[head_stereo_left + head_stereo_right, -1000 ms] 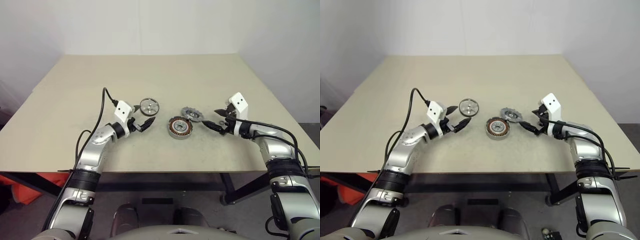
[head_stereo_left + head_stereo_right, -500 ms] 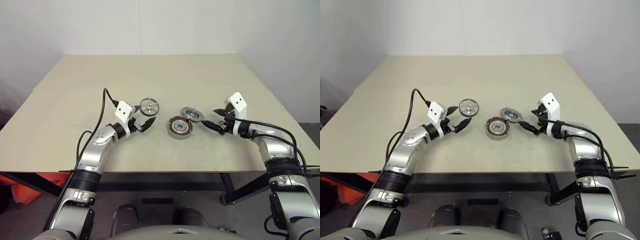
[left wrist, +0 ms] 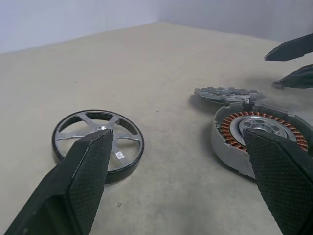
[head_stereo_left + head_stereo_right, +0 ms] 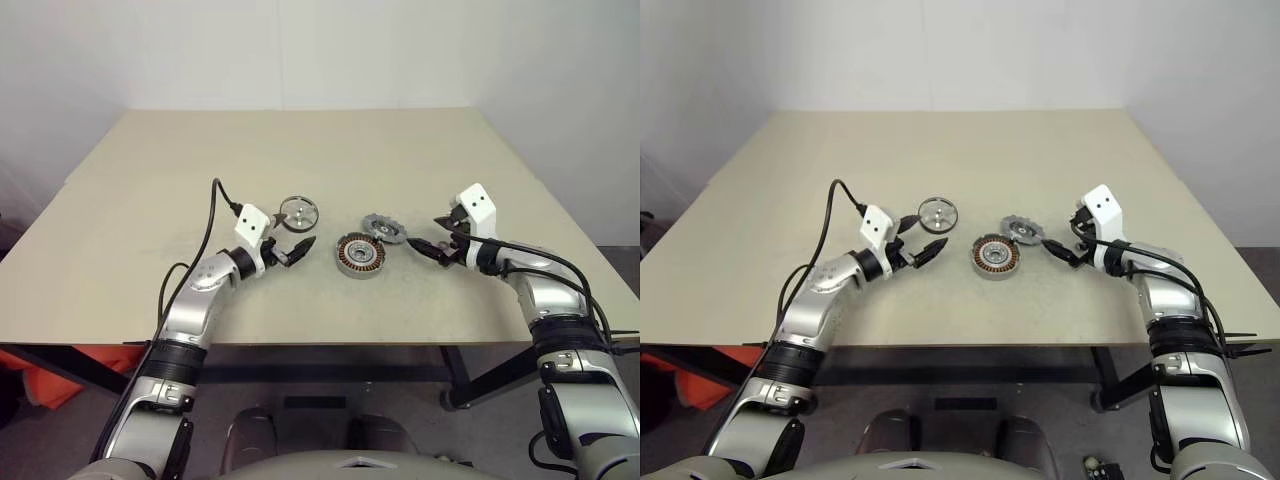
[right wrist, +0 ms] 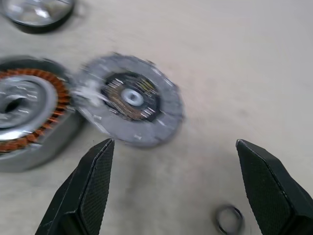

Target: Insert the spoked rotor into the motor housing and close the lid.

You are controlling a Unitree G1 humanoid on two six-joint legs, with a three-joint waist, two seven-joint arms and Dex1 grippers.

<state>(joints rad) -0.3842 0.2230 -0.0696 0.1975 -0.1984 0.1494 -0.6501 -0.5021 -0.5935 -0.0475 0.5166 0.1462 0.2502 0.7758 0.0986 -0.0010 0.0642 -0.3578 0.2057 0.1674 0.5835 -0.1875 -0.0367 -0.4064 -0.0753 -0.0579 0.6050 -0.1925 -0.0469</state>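
Claws stood wide open and empty over the bench (image 4: 150, 200); the left claw (image 4: 293, 248) hovered just beside the rotor (image 4: 298, 212); the right claw (image 4: 432, 238) hung near the lid (image 4: 384, 228), which leaned against the housing (image 4: 361, 255); a small ring (image 5: 226, 218) lay apart.

text check | I read no legible text, brand, number or sign in any view | spoked rotor (image 3: 98, 145): small pale sticker on a spoke, print too small for me to read | motor housing (image 3: 259, 139): no marking | lid (image 5: 131, 100): dark label at the centre, print too blurred for me to read | table (image 4: 300, 150): bare
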